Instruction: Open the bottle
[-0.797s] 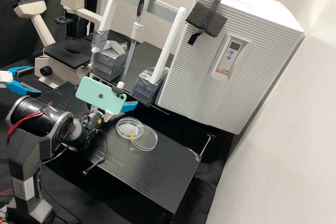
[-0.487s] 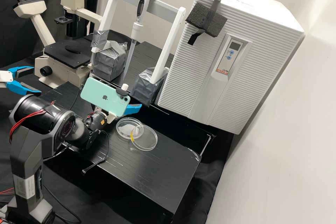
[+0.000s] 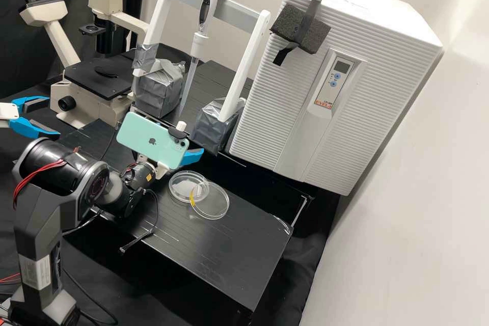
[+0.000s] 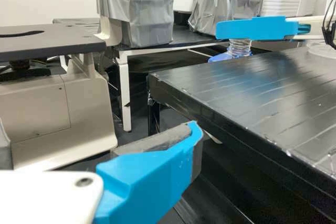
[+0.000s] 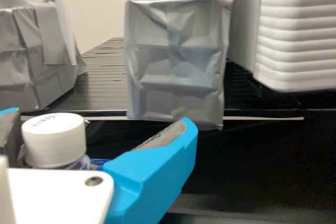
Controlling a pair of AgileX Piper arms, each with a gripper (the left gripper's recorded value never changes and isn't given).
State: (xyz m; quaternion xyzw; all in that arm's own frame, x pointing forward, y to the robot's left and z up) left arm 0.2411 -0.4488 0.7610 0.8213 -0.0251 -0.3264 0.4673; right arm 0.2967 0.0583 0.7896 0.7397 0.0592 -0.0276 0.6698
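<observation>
Left gripper (image 3: pixel 52 118) hangs at the left by the microscope (image 3: pixel 86 86), blue fingers spread and holding nothing, well apart from the bottle (image 4: pixel 240 48). To its right, the right gripper (image 5: pixel 100 129) pinches that clear bottle by its white cap (image 5: pixel 54 139). Likely trouble: the bottle may spin along when the cap is twisted, and a wide swing could knock the petri dishes (image 3: pixel 210 206) just to the right. From the high view the mint-green phone (image 3: pixel 147 138) hides the bottle's body. I cannot tell what it contains or whether it touches the bench (image 3: pixel 229 249).
</observation>
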